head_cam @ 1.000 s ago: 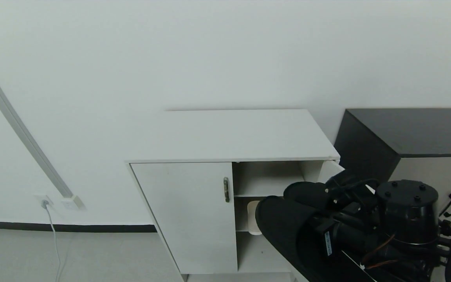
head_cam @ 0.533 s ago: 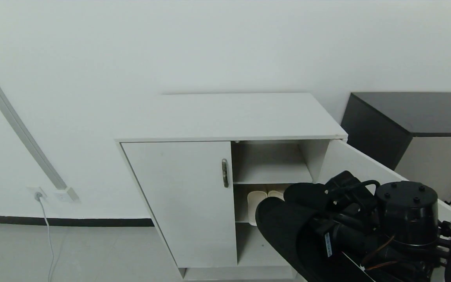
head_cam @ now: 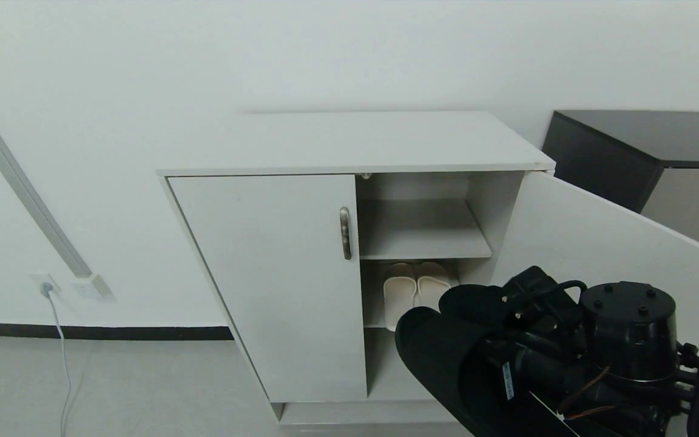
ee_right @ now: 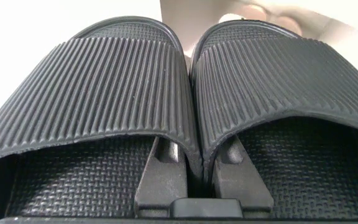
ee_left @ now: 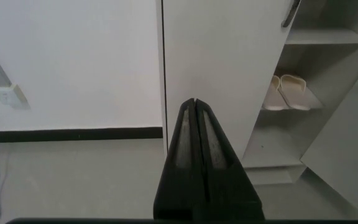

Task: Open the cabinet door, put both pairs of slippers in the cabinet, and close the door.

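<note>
right jaws are clamped on the black slippers (ee_right: 185,87), a finger (ee_right: 161,171) tucked under each strap and the pair's inner walls pinched together between them, toes pointing away from the wrist. left jaws are pressed shut with nothing in them, facing the closed left door (head_cam: 264,273).

over the past second the whole head view has shifted, so the camera moved, not the furniture. the cabinet (head_cam: 355,139) now looms larger and its open right half shows more fully. that suggests the robot has drawn nearer, though a tilt of the head cannot be ruled out. the right door (head_cam: 604,243) stands swung wide.

the pale slippers (head_cam: 416,288) sit side by side on the middle shelf, so one pair is judged stowed. the black pair remains to go in, then the door must be closed. the black pair hangs just outside the opening, lower than the pale pair, to its right and apart from it. the bottom shelf (head_cam: 389,376) lies nearest it.
</note>
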{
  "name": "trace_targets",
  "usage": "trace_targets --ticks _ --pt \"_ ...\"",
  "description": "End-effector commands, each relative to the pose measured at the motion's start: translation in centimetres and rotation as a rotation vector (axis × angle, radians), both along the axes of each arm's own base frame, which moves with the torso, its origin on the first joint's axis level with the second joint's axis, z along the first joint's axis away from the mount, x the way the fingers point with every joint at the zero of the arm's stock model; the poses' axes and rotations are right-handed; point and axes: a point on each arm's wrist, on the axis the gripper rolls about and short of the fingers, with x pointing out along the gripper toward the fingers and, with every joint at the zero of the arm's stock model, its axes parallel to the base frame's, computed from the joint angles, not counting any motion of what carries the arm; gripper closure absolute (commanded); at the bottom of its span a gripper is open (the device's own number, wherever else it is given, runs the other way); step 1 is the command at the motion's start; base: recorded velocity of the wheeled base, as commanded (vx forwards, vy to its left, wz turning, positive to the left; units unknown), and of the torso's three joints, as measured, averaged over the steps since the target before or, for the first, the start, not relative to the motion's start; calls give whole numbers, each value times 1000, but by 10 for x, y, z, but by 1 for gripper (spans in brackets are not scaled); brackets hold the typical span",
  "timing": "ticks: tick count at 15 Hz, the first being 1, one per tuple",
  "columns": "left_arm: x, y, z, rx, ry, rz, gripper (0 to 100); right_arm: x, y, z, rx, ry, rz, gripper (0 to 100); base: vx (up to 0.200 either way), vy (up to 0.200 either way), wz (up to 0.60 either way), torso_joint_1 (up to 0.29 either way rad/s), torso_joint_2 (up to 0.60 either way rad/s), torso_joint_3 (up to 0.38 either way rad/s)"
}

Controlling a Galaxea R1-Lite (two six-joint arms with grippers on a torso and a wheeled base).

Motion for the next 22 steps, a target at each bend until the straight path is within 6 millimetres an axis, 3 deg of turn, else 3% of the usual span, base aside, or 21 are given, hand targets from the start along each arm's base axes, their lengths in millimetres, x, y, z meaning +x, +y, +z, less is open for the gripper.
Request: trace_targets --ticks 1,12,22 --pt "0 0 0 -1 2 1 100 0 0 0 -1 1 0 100 0 0 0 -134 476 334" --pt "0 0 0 0 2 1 100 0 0 -2 -4 7 1 100 0 0 0 -66 438 369" --pt "0 0 0 -1 2 1 100 -1 0 -3 -8 12 8 100 0 0 0 1 34 30"
